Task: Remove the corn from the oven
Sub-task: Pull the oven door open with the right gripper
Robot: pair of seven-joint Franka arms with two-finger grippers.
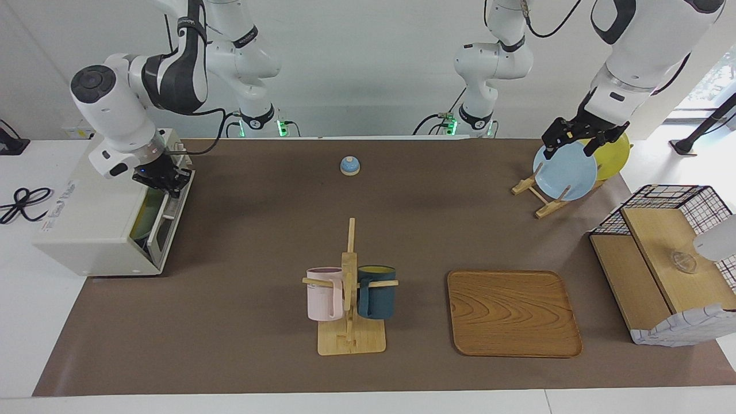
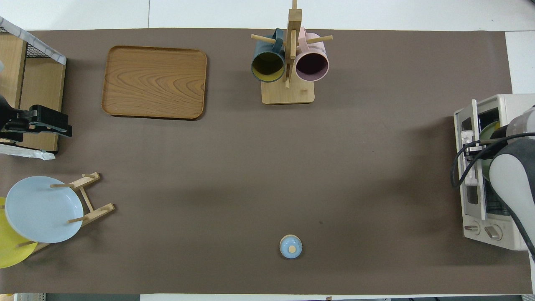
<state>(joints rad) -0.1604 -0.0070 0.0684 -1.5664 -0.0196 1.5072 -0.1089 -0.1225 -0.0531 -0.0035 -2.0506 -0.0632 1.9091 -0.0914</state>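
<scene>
The off-white oven [image 1: 92, 224] stands at the right arm's end of the table. Its glass door [image 1: 170, 214] tilts partly open, top edge leaning out. My right gripper [image 1: 164, 178] is shut on the door's silver bar handle [image 2: 471, 147]. Through the gap a yellow-green rounded shape [image 1: 145, 214] shows inside; I cannot make out the corn itself. In the overhead view the right arm covers much of the oven [image 2: 512, 104]. My left gripper [image 1: 570, 146] hangs open and holds nothing, raised near the basket shelf, and waits.
A blue plate [image 1: 564, 171] and a yellow plate [image 1: 614, 154] lean in a wooden rack. A wire-and-wood basket shelf [image 1: 661, 259], a wooden tray [image 1: 512, 313], a mug tree with a pink and a dark blue mug [image 1: 349, 293] and a small blue bell [image 1: 349, 165] stand on the brown mat.
</scene>
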